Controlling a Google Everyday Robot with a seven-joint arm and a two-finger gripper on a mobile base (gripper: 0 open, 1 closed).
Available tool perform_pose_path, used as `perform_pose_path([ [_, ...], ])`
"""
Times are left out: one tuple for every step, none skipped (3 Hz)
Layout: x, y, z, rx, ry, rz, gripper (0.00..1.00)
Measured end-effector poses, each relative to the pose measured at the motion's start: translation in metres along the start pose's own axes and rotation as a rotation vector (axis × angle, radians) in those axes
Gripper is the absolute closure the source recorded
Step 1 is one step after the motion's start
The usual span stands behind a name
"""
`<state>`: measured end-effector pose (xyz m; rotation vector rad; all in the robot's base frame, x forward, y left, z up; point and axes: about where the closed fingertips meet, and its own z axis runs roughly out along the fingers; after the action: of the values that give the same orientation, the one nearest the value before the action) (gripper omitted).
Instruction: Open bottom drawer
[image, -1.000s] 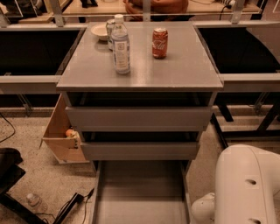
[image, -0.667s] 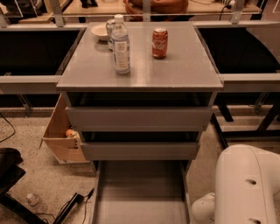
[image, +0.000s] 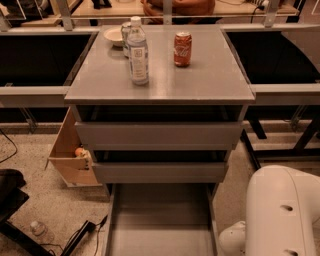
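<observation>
The grey cabinet (image: 160, 85) has three drawers. The bottom drawer (image: 160, 222) is pulled far out toward me, and its empty grey box interior runs down to the lower edge of the view; its front panel is out of view. The two wider drawer fronts (image: 159, 135) above it are shut or nearly so. Only the white arm housing (image: 280, 210) shows at the lower right. The gripper is out of view.
On the cabinet top stand a clear water bottle (image: 137, 52), a red soda can (image: 182, 49) and a white bowl (image: 115, 36). A cardboard box (image: 70, 152) sits on the floor at the left. Cables and a black object (image: 12, 197) lie at the lower left. Dark tables flank the cabinet.
</observation>
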<state>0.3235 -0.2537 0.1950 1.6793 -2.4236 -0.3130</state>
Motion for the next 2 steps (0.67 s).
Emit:
perform_pose_path([
  [0.003, 0.001, -0.009, -0.002, -0.028, -0.015, 0.00],
  [0.011, 0.014, -0.051, 0.007, -0.090, -0.067, 0.00],
])
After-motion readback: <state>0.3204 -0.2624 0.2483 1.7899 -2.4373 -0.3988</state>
